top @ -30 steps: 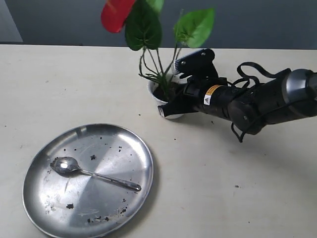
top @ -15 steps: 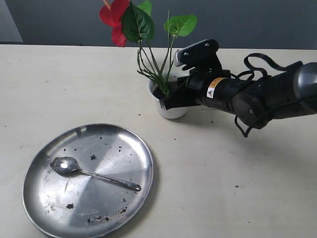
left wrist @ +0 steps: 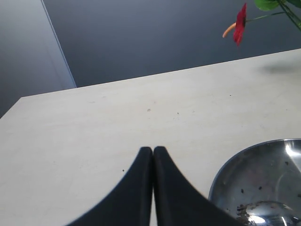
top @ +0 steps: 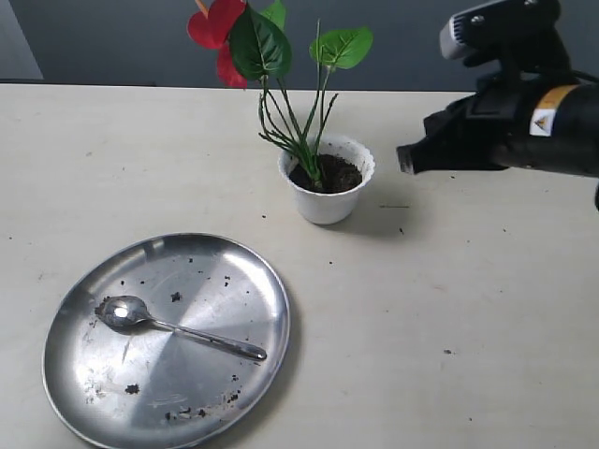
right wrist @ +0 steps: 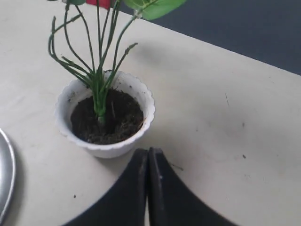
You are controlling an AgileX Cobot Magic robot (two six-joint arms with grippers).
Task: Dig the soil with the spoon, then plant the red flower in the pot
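Observation:
The red flower (top: 217, 26) stands upright in the white pot (top: 327, 200), its green stems (right wrist: 99, 89) sunk in the dark soil (right wrist: 107, 117). My right gripper (top: 406, 159) hovers to the right of the pot, apart from it, and its fingers (right wrist: 148, 153) are shut with nothing between them. The spoon (top: 173, 326) lies on the steel plate (top: 234, 271), bowl to the left. My left gripper (left wrist: 153, 149) is shut and empty over bare table beside the plate rim (left wrist: 225, 169). One red bloom (left wrist: 241, 23) shows far off in the left wrist view.
Loose soil specks (top: 178, 407) dot the plate, and a few lie on the table (top: 447, 353). The table's far edge meets a dark wall (top: 421, 47) behind the pot.
My right gripper let go of the stems and pulled back to the right and up, away from the pot. The flower now stands upright on its own.

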